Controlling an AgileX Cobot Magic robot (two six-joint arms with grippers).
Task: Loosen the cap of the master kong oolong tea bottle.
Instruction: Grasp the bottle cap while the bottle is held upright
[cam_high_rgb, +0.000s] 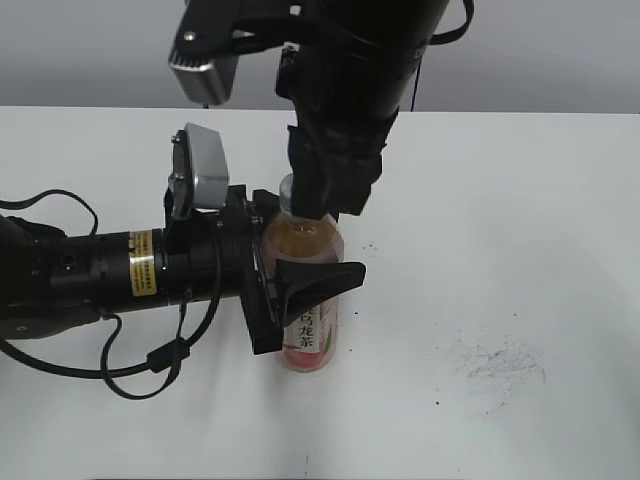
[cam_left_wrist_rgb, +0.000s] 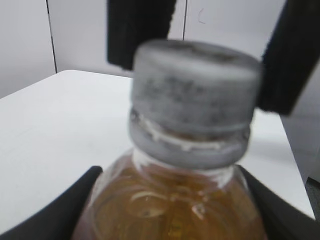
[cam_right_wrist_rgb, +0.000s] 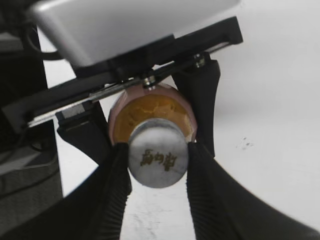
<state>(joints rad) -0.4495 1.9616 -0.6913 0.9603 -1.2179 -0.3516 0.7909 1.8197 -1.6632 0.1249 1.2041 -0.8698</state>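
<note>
Gripped upright on the white surface (cam_high_rgb: 520, 200), the master kong oolong tea bottle (cam_high_rgb: 308, 300) sits clamped in the left tool (cam_high_rgb: 290, 285). From above, the right tool (cam_right_wrist_rgb: 158, 155) pinches the cap (cam_right_wrist_rgb: 158, 159).

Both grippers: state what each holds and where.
Left gripper clamps the bottle around its body; right gripper pinches the cap by its sides.

- I work in what looks like a lab or robot test room, not a home.
- My bench is a plain white table (cam_high_rgb: 520, 200), bare and scuffed with dark marks (cam_high_rgb: 505, 368).
- Behind it stands a blank grey wall (cam_high_rgb: 80, 50).
- The left wrist view shows pale wall panels (cam_left_wrist_rgb: 25, 45) with a dark seam between them.
</note>
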